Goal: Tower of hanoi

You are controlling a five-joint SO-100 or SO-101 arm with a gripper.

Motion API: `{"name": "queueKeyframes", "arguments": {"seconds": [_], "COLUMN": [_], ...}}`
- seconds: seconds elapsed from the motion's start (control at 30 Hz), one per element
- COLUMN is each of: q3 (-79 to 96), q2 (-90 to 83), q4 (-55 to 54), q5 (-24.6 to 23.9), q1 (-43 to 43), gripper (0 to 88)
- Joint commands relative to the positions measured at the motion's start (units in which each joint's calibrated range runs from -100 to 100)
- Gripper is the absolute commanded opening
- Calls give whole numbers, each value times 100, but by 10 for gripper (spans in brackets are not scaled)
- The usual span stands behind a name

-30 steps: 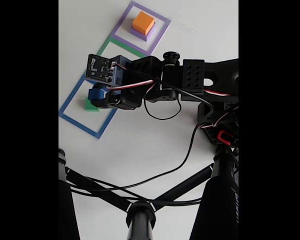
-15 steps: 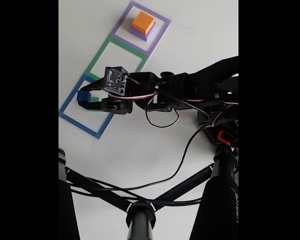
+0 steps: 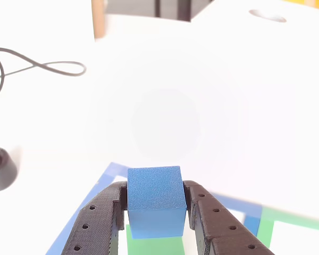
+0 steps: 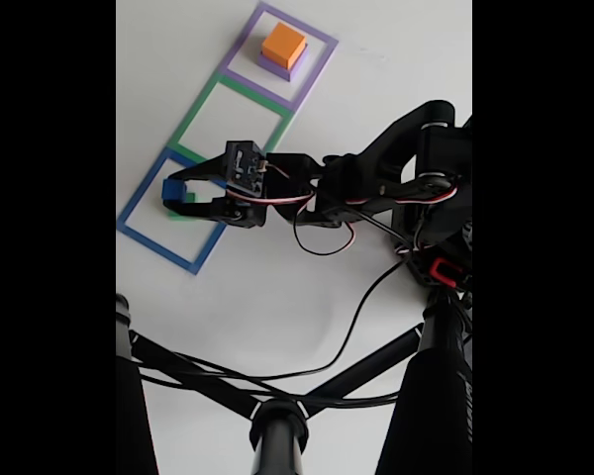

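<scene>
**Blue cube held low inside the blue outline**

Since the frames before, the arm has drawn back and dropped: the gripper, which held the blue cube up above the green block a second ago, now lies low and flat across the table.

Fixed view: the gripper [image 4: 170, 194] reaches leftward into the blue square outline [image 4: 156, 244] at the table's left edge, its two black fingers closed around the blue cube [image 4: 168, 187]. A sliver of the green block [image 4: 190, 196] shows just to the right of the cube, between the fingers; whether the cube rests on it or hangs clear cannot be told from here. The green square outline [image 4: 203, 111] next along the row has nothing in it. In the purple square outline [image 4: 317, 61], near the table's top edge, the orange-yellow block [image 4: 283, 45] sits on the purple block [image 4: 274, 67]. A black cable [image 4: 356, 317] loops from the arm down across the table's lower half.

Other view: looking along the fingers, the gripper [image 3: 155, 204] clamps the blue cube [image 3: 154, 199] by its left and right faces. Beneath the cube the green block [image 3: 149, 245] shows as a green patch, and the blue square outline [image 3: 103, 183] runs behind it on the white table [image 3: 202, 106].
</scene>
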Motion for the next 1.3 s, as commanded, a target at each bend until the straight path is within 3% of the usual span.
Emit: {"name": "queueKeyframes", "arguments": {"seconds": [0.0, 1.27], "q3": [-260, -751], "q2": [485, 1922], "q4": [-706, -1580], "q5": [0, 0], "q1": [34, 34], "gripper": [42, 43]}}
